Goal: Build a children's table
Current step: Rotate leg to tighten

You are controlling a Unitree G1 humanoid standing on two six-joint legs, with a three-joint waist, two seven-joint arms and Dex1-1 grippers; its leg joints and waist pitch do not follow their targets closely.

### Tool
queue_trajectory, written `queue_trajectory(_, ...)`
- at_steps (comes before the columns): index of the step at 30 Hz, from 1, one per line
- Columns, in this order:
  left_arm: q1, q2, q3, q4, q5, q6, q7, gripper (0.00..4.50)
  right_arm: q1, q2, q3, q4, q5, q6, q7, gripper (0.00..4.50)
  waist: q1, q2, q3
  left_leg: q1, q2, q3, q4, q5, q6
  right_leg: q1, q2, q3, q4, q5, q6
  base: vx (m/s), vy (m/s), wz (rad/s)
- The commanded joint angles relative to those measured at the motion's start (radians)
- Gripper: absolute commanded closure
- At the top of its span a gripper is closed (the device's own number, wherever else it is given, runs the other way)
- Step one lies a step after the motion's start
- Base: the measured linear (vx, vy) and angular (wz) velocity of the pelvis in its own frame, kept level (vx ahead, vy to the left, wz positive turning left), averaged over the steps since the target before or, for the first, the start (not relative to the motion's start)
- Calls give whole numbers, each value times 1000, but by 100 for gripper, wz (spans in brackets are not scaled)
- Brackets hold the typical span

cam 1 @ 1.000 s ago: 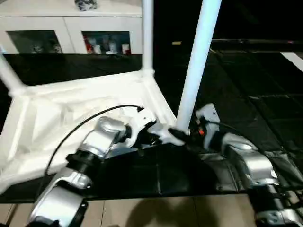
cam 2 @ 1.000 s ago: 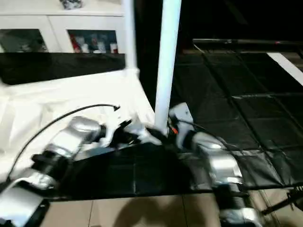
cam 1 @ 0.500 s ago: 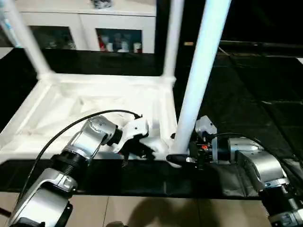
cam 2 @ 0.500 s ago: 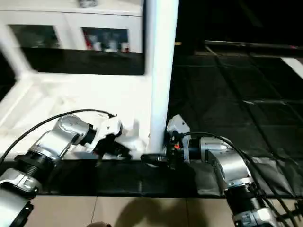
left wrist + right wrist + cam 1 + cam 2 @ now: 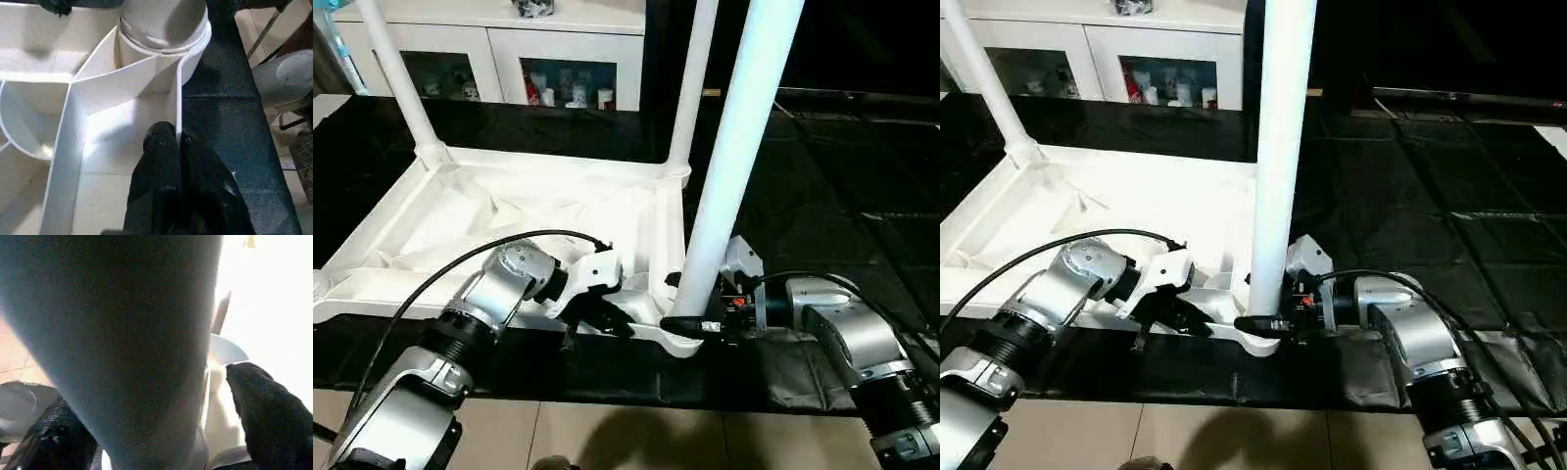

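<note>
Standing between right gripper (image 5: 690, 323) fingers (seemingly): leg (image 5: 729, 166)

cabinet (image 5: 499, 44): white, glass doors, at the far side | small items (image 5: 563, 90): behind its glass, too small to tell | mat (image 5: 1410, 196): black, seamed panels, spread underneath | floor (image 5: 636, 441): beige tiles along the near edge
</note>
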Motion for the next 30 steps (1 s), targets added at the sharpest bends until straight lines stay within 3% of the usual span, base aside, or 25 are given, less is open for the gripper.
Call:
queue_trajectory(1,-17,-10,-8,-13,-8,-23,-19,450,2,2,5,10,-16,-23,-25,96,-8,-9,-67,13,28,-5,-56,-132,36,46,-77,42,-63,-70,-221,0,0,0)
queue_trajectory(8,-11,-13,-7,-14,-9,-25,-12,450,23,1,15,-1,-22,-42,-24,149,-10,-5,-67,14,28,-6,-56,-142,34,44,-76,43,-64,-85,-219,0,0,0)
queue_trajectory(20,-16,-17,0,5,-7,-31,10,450,30,3,27,7,-20,-66,-21,246,-11,-8,-65,14,28,-6,-56,-160,30,44,-76,43,-67,-114,-215,0,0,0)
queue_trajectory(30,-25,-24,9,22,-5,-32,38,450,29,14,27,18,-15,-73,-24,253,-11,-6,-65,14,28,-7,-56,-172,27,42,-76,44,-68,-130,-210,0,0,0)
